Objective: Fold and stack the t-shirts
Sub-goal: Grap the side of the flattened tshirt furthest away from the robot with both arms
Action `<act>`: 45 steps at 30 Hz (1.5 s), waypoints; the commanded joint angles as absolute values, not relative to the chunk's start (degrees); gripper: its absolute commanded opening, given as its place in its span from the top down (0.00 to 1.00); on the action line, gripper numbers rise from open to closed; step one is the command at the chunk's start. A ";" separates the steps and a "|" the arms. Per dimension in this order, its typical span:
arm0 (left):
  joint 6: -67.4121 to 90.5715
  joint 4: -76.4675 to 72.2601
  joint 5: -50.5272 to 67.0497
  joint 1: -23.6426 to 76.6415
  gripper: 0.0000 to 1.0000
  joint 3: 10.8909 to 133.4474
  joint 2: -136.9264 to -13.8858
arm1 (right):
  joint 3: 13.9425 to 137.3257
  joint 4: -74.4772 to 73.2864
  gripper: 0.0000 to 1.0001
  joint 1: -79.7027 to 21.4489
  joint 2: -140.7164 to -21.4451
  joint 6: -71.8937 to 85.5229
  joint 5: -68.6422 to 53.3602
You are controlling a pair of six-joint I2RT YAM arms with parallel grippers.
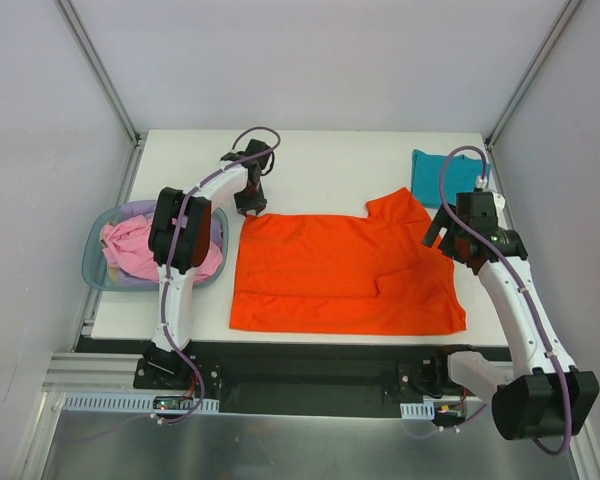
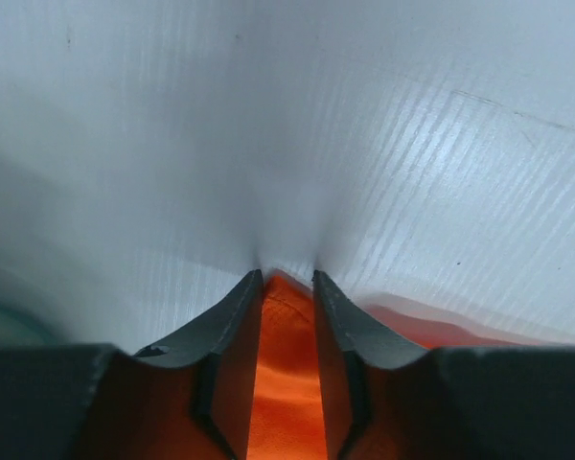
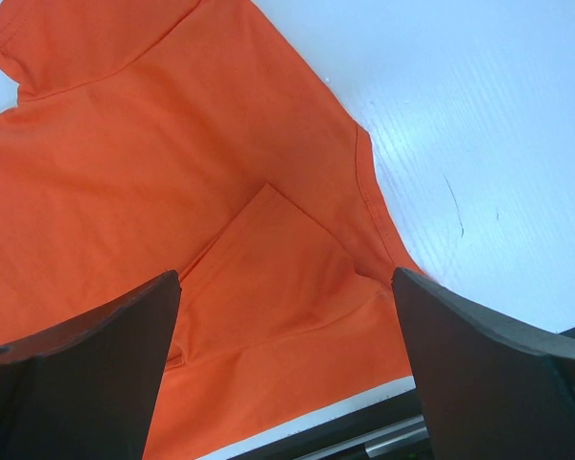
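TOP: large orange-red cloth t-shirt (image 1: 330, 275) spread flat at centre; teal cloth t-shirt (image 1: 435, 175) far right | LEFT WRIST: left gripper (image 2: 287, 278) jaws narrow astride orange far-left corner, clamp unclear | RIGHT WRIST: right gripper (image 3: 286, 276) gaping, empty, above right sleeve | RISK: shallow bite, corner may slip on lifting

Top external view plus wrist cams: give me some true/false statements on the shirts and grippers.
1. The orange t-shirt lies spread on the table. True.
2. The teal t-shirt is in the basket. False: it lies at the table's far right corner; the basket holds pink cloth.
3. The right gripper is shut on a sleeve. False: its jaws stand wide open above the orange t-shirt.
4. Orange cloth sits between the left gripper's fingers. True.
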State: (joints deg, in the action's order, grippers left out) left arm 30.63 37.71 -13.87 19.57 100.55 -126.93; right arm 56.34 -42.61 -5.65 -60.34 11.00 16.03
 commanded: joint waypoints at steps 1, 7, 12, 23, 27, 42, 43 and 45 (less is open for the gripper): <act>30.59 40.25 -13.19 19.51 0.78 99.23 -127.44 | 57.74 -39.91 0.03 -5.10 -63.27 9.23 12.58; 29.45 40.08 -11.87 19.51 1.00 99.49 -127.00 | 65.29 -37.27 0.03 -5.10 -72.41 7.66 8.54; 28.65 39.55 -10.73 19.51 1.00 99.32 -126.04 | 74.16 -34.54 0.03 -5.19 -86.81 5.46 6.85; 28.04 36.83 -9.93 19.51 1.00 95.36 -121.29 | 108.42 -40.25 0.01 -6.33 -118.46 -3.78 5.54; 27.42 36.30 -9.23 19.51 1.00 95.01 -120.59 | 120.29 -43.58 0.03 -6.50 -128.30 -3.52 5.01; 27.51 33.93 -7.30 19.51 1.00 92.02 -117.86 | 129.99 -40.17 0.16 -6.42 -144.22 5.79 1.94; 27.51 33.75 -7.12 19.51 1.00 91.85 -117.77 | 129.73 -39.99 0.24 -6.59 -144.05 5.97 1.50; 27.51 33.49 -7.21 19.60 1.00 91.67 -117.42 | 127.89 -39.90 0.31 -6.68 -143.35 6.50 2.37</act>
State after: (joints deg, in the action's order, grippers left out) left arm 28.67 33.63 -8.16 19.51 92.27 -121.56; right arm 128.27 -39.66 -6.37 -142.98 3.14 2.57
